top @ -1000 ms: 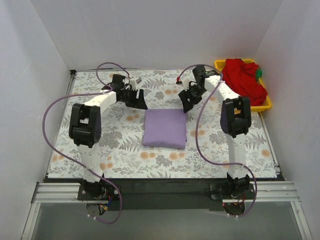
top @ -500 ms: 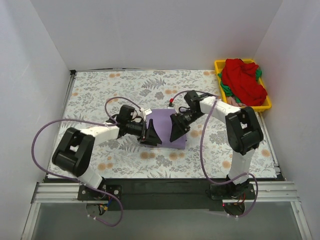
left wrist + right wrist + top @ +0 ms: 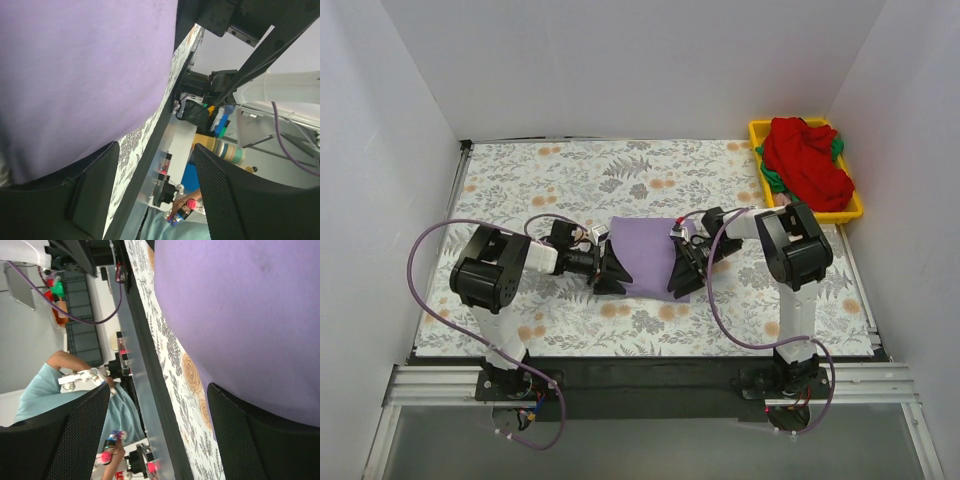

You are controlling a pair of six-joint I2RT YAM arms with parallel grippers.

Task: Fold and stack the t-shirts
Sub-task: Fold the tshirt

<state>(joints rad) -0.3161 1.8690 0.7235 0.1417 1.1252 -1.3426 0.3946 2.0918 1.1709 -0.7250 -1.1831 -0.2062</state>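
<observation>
One folded lavender t-shirt [image 3: 648, 256] lies flat mid-worktop, slightly nearer the near edge, with bare floral cloth [image 3: 520, 190] on every side. The left gripper [image 3: 613, 272] meets its left edge and the right gripper [image 3: 681, 272] its right edge. Both have their jaws spread wide, one finger against the cloth and nothing clamped. In the far right corner, one yellow tray [image 3: 757, 127] holds a red t-shirt [image 3: 805, 160] over a green t-shirt [image 3: 771, 180].
</observation>
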